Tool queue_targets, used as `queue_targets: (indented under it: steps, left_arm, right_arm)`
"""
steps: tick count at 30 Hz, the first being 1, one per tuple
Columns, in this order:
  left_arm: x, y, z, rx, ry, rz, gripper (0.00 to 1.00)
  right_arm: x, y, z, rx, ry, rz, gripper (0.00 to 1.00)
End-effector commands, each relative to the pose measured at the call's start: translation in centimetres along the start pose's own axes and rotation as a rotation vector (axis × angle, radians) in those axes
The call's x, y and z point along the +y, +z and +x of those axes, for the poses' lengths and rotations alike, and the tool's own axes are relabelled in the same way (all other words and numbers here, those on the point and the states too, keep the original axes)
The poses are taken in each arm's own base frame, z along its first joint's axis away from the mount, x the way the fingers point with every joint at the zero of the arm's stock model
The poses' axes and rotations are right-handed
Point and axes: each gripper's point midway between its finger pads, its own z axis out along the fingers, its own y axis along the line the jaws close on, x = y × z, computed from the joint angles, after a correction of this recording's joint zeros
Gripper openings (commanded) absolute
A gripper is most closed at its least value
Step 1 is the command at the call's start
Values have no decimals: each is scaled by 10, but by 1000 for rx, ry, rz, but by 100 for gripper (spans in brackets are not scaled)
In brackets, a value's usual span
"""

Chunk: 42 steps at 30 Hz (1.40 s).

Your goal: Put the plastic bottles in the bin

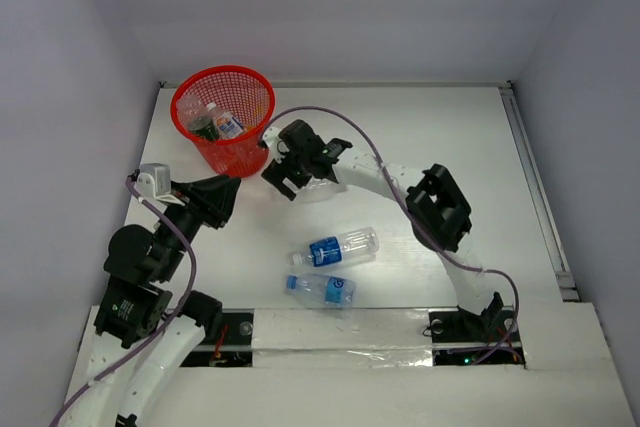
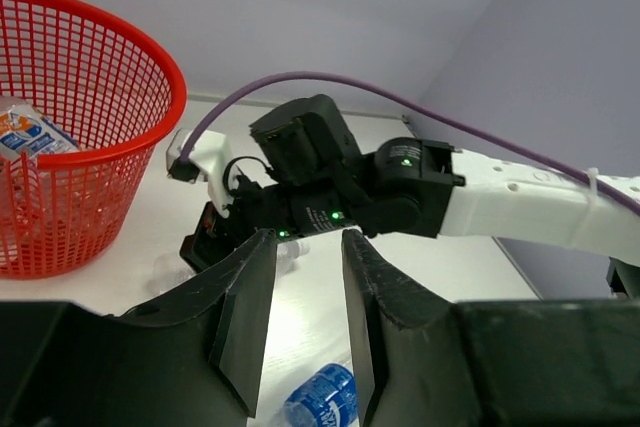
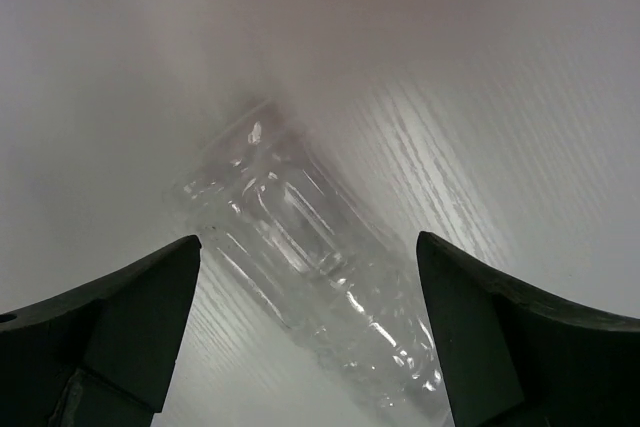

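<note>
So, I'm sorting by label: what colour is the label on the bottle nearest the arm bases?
Blue. That bottle shows best in the top view.

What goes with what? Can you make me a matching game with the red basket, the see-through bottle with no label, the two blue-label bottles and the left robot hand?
Things:
1. bin
2. label-free bottle
3. blue-label bottles
4. left gripper

Places and states:
a. lying side by side on the table
b. open, holding nothing
c. red mesh
d. lying between the open fingers of the right gripper

Pairs: 1-c, 2-d, 3-a, 4-b
</note>
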Motion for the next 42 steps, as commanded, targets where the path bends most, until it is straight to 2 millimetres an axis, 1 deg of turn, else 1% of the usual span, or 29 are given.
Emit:
queue_targets:
  steps: [1, 2, 6, 10, 11, 12, 14, 15, 16, 18, 19, 20, 21, 22, 23, 25, 26, 27, 29, 30, 32, 33, 34, 36, 38, 39, 40, 41, 42]
  left_arm:
    - [-5, -5, -4, -17, 44, 35, 30]
    - [-5, -5, -4, -19, 47, 34, 30]
    - [-3, -5, -4, -26, 59, 29, 31]
    - [0, -4, 2, -15, 64, 28, 35]
    - [1, -3, 5, -10, 63, 28, 35]
    - [1, -3, 5, -10, 63, 28, 35]
    - [2, -2, 8, -9, 62, 27, 35]
    - [2, -1, 9, -8, 63, 29, 35]
    - [3, -1, 10, -7, 63, 28, 35]
    - [4, 0, 12, -5, 65, 25, 35]
    - [5, 1, 13, -3, 66, 25, 35]
    - [6, 2, 14, -1, 66, 22, 35]
    - [6, 2, 14, -2, 66, 21, 35]
    - [7, 2, 15, -1, 66, 19, 35]
    - [8, 2, 15, -3, 68, 17, 35]
    - [10, 2, 15, -9, 68, 7, 35]
    - [11, 2, 15, -11, 69, 3, 35]
    - [13, 2, 15, -17, 68, -9, 35]
    - [15, 0, 13, -33, 64, -19, 35]
    - [17, -1, 11, -44, 63, -29, 35]
    - [15, -5, 7, -66, 62, -22, 35]
    - [20, -6, 4, -84, 61, -51, 35]
    - [21, -8, 2, -95, 61, -53, 35]
    - [23, -9, 3, -101, 61, -61, 35]
    - [23, -10, 3, -100, 62, -63, 35]
    - [23, -10, 3, -99, 62, -60, 35]
    - [23, -10, 5, -93, 62, -58, 35]
    - [23, -9, 7, -85, 63, -56, 35]
    - [22, -8, 8, -79, 63, -54, 35]
  right_arm:
    - [6, 4, 15, 105, -46, -39, 93]
    - [6, 4, 11, 102, -54, -43, 92]
    - [0, 12, 19, 137, -70, -12, 84]
    - [-12, 9, 22, 120, -87, 59, 70]
    - [-17, 4, 18, 97, -91, 91, 66]
    - [-21, 0, 16, 80, -93, 114, 66]
    - [-29, -9, 9, 34, -98, 167, 58]
    - [-39, -24, -10, -33, -98, 220, 56]
    - [-40, -27, -5, -34, -98, 237, 53]
    - [-49, -41, -19, -98, -94, 293, 50]
    - [-54, -58, -32, -144, -88, 319, 46]
    - [-55, -63, -31, -152, -82, 333, 45]
    - [-59, -73, -40, -186, -73, 359, 45]
    - [-62, -93, -54, -234, -61, 375, 45]
    - [-63, -103, -58, -258, -48, 388, 45]
    - [-66, -127, -80, -347, -24, 407, 45]
    - [-68, -152, -97, -414, -9, 417, 45]
    - [-68, -169, -116, -494, 12, 417, 46]
    - [-67, -196, -142, -594, 34, 409, 45]
    - [-66, -222, -170, -699, 67, 390, 45]
    - [-63, -247, -201, -820, 108, 359, 45]
    - [-62, -253, -217, -890, 151, 334, 44]
    - [-60, -271, -239, -968, 166, 306, 44]
    - [-55, -282, -264, -1073, 217, 248, 44]
    - [-55, -282, -287, -1151, 259, 210, 43]
    - [-54, -288, -299, -1214, 291, 183, 44]
    - [-55, -266, -302, -1211, 312, 170, 44]
    - [-56, -279, -317, -1270, 323, 157, 44]
    - [-55, -280, -325, -1307, 347, 130, 44]
